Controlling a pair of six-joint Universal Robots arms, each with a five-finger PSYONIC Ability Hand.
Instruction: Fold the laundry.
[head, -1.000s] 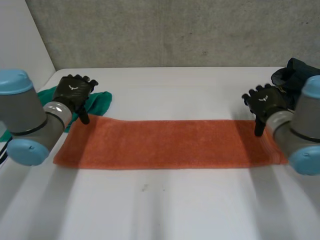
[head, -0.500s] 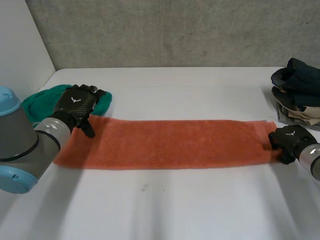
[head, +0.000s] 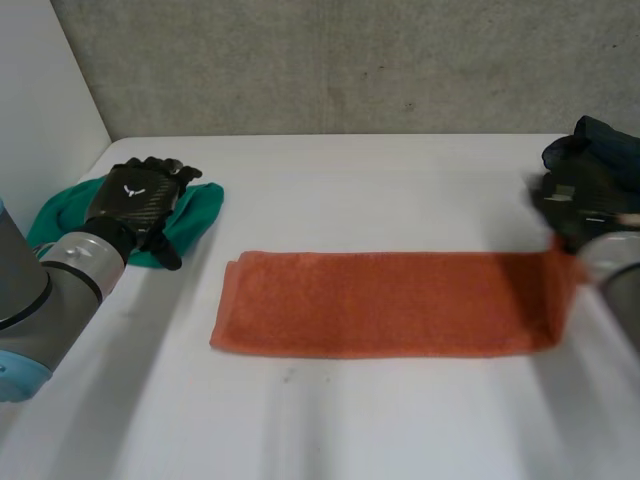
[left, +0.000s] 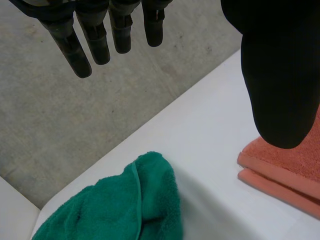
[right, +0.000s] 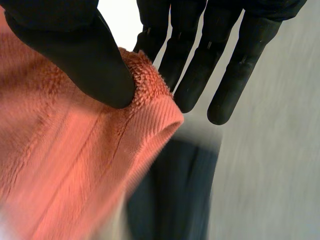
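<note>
Long orange terry towel (head: 380, 300) lies lengthwise across the white table (head: 380, 190), with its right end raised off the surface. Right hand (right: 70, 45) has that end's hem pinched between thumb and fingers; the grip sits close to the edge, so not much cloth is in it. Left hand (head: 135, 200) is open and empty, hovering over the crumpled green towel (head: 195, 205), just beside the orange towel's left end, which looks doubled into two layers in the left wrist view. My read: this is a half-fold, right end going over to the left end. To do it well, lift enough that the hanging part clears the flat part, then travel straight along the long axis so the side edges stack. The flat part could drag along the table, so pinning the left end with the free left hand would help. Lay the hem flush before letting go. Steer clear of the dark clothes pile (head: 600, 140) behind the right hand.
</note>
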